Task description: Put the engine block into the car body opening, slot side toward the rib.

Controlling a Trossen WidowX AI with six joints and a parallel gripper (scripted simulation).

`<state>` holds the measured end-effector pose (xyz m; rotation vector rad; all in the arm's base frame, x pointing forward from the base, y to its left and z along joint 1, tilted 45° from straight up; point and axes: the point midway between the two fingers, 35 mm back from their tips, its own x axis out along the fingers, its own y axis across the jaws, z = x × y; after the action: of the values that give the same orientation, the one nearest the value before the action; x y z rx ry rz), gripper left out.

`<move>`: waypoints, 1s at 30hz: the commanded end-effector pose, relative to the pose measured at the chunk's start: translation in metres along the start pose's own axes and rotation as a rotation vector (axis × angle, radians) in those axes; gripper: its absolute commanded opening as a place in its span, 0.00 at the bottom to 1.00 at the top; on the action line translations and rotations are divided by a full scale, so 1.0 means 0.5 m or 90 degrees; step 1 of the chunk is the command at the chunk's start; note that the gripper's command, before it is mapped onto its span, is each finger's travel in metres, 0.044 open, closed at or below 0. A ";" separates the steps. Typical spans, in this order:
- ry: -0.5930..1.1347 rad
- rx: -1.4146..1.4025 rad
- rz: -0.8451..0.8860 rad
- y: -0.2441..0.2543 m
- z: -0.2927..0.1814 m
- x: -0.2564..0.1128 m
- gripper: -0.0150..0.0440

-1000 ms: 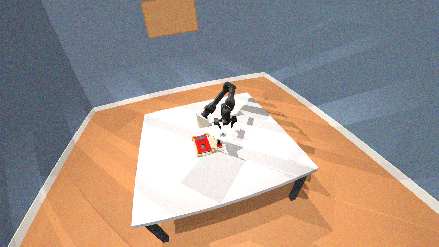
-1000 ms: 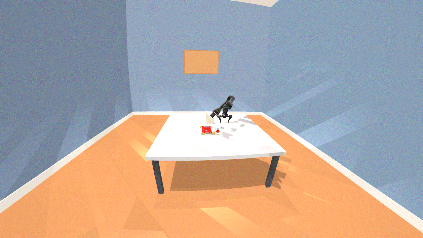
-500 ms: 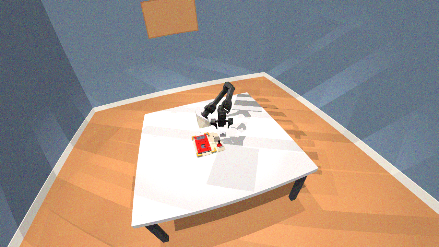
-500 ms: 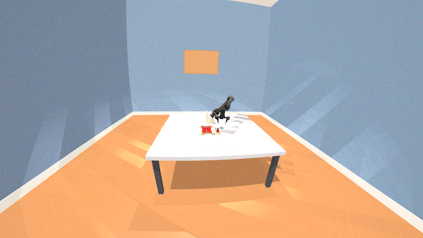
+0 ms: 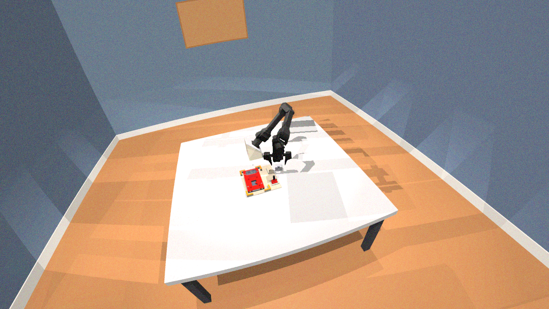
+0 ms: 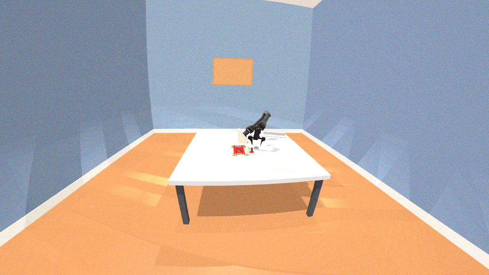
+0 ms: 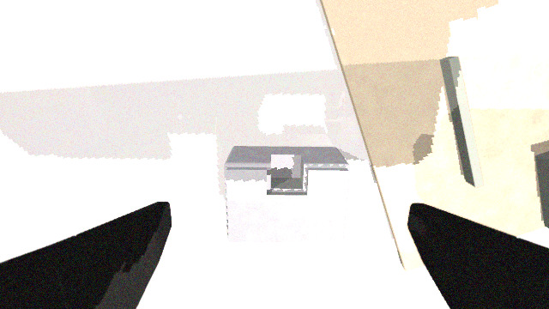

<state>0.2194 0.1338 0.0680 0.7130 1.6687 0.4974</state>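
Observation:
The engine block (image 5: 278, 168) (image 6: 256, 148) (image 7: 257, 210) is a small pale grey block on the table. In the wrist view its square slot shows at the top edge. My gripper (image 5: 278, 162) (image 6: 256, 144) (image 7: 289, 210) is open, its two black fingers wide apart, above the block and to either side of it in the wrist view. Nothing is held. The red car body (image 5: 248, 180) (image 6: 234, 149) lies left of the block in the top and exterior views, within yellow corner pieces. Its opening (image 5: 253, 182) shows as a small grey square. The rib is too small to make out.
A cream plate (image 5: 276, 187) (image 7: 386, 206) lies close to the block; a red part with a black upright pin (image 5: 274, 180) (image 6: 251, 151) stands on it. A grey bar (image 7: 461, 124) shows on it in the wrist view. An upright cream board (image 5: 253, 153) (image 6: 242, 137) stands near the arm's base.

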 end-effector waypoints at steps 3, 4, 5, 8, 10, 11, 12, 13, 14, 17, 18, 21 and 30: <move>0.003 0.003 0.001 0.000 -0.002 0.022 1.00; 0.003 0.003 0.001 0.000 -0.002 0.025 1.00; 0.003 0.003 0.002 0.000 -0.002 0.028 1.00; 0.003 0.003 0.002 0.001 -0.003 0.038 1.00; 0.003 0.003 0.002 0.001 -0.003 0.044 1.00; 0.003 0.003 0.002 0.001 -0.004 0.047 1.00; 0.004 0.003 0.002 0.001 -0.004 0.050 1.00; 0.004 0.003 0.003 0.001 -0.004 0.052 1.00; 0.004 0.003 0.003 0.001 -0.004 0.052 1.00; 0.004 0.003 0.003 0.001 -0.004 0.052 0.87; 0.004 0.003 0.003 0.001 -0.004 0.052 0.82; 0.004 0.003 0.003 0.001 -0.004 0.052 0.69; 0.004 0.003 0.003 0.001 -0.004 0.052 0.55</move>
<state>0.2146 0.1519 0.0503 0.7144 1.6734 0.4989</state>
